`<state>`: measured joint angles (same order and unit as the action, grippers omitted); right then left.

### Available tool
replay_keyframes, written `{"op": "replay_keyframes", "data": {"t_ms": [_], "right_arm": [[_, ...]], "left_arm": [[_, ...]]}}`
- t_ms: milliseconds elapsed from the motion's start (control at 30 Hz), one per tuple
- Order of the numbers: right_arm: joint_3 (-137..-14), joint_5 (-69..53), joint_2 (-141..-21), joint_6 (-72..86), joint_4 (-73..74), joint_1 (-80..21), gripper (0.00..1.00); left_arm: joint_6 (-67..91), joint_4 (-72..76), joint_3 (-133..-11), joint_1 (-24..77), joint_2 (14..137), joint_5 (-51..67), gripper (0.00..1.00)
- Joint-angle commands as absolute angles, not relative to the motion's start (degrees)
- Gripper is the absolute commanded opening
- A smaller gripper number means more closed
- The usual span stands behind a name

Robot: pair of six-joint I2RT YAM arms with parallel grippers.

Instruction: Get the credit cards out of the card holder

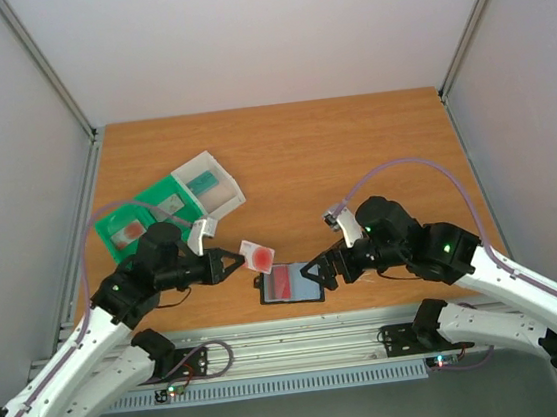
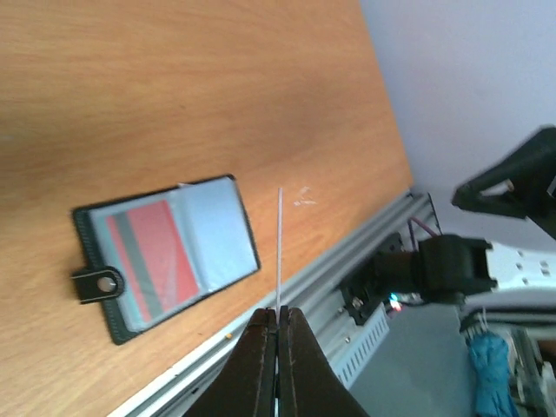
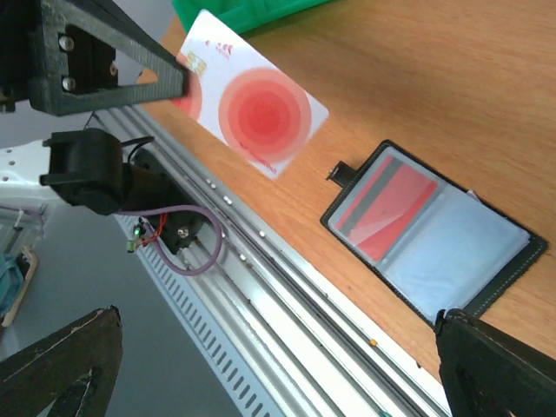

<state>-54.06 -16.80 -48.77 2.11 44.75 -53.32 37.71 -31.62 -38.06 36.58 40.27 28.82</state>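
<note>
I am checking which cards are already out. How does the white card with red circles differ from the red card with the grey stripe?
The white card is out, pinched in the air by the shut left gripper; the red card lies flat in a sleeve of the open card holder on the table. The white card shows red rings; the red card has a dark grey stripe. Both are thin, small rectangles.

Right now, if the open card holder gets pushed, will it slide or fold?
The card holder lies flat and open on the table, so it would probably slide, not tip. Folding at its middle, it likely flops if lifted by one edge.
</note>
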Motion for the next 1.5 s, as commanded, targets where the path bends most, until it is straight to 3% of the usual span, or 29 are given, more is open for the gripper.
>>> {"op": "replay_keyframes", "data": {"t_ms": [0,467,900,1267,1467], "right_arm": [[-54.3,-13.9,-48.0,3.7,45.2,-53.4,0.99],[-44.4,-18.1,-41.9,8.4,33.8,-53.4,0.98],[-43.5,-20.9,-44.6,8.4,30.6,-53.3,0.98],[-45.0,-21.7,-46.1,5.1,32.3,-53.4,0.99],[-45.7,-22.5,-45.9,4.5,34.1,-53.4,0.99]], "left_arm": [[36.5,-37.1,-41.5,32.0,41.4,26.1,0.0],[34.2,-39.3,-47.1,13.5,52.8,26.1,0.0],[27.0,-44.9,-52.0,-9.6,59.5,28.0,0.0],[20.1,-46.9,-55.2,-23.6,63.6,23.8,0.01],[20.5,-44.6,-55.8,-25.9,67.6,20.9,0.0]]}}
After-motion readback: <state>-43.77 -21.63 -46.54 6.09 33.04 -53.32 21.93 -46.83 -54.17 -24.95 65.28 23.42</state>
